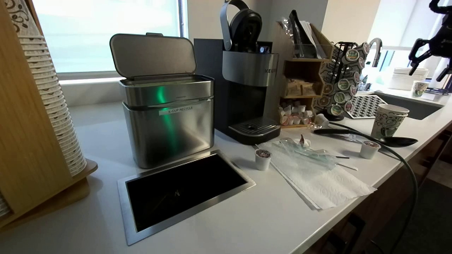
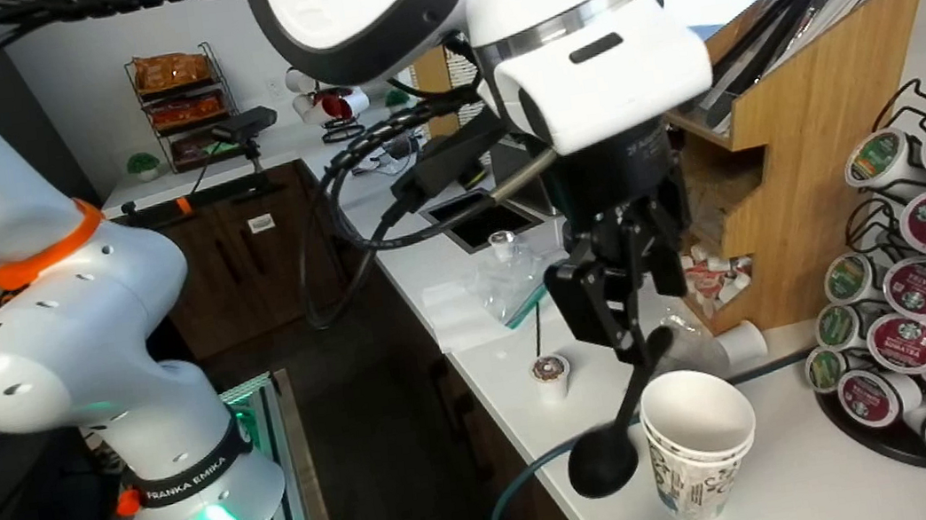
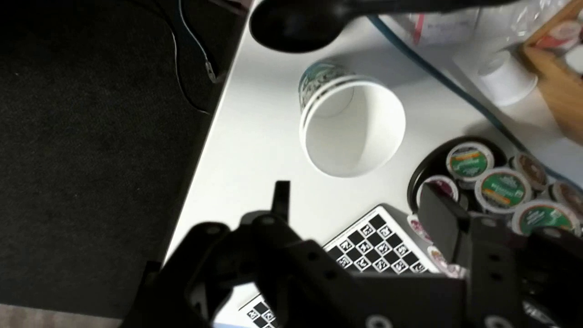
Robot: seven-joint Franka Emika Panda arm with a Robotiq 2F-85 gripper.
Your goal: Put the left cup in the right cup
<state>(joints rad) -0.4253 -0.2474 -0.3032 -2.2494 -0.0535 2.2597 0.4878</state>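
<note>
Two patterned paper cups stand upright on the counter, one nested inside the other. The inner cup (image 1: 392,108) shows its white rim, its inside and a narrow band of its outside; the outer cup (image 1: 386,126) shows a leafy pattern. Which is the left cup and which the right cup cannot be told. In an exterior view the inner cup (image 2: 697,408) and outer cup (image 2: 695,484) are nested at the lower middle. The wrist view looks into the inner cup (image 3: 355,130). My gripper (image 3: 353,189) is open and empty, apart from and above the cups; it shows in both exterior views (image 1: 425,76) (image 2: 655,322).
A black spoon (image 2: 604,459) lies beside the cups, and a hose (image 1: 406,162) crosses the counter near them. A pod rack (image 2: 898,301) and a checkered board (image 3: 378,246) are close by. A small pod (image 1: 369,150) stands nearby. Another patterned cup (image 1: 419,88) stands past the sink.
</note>
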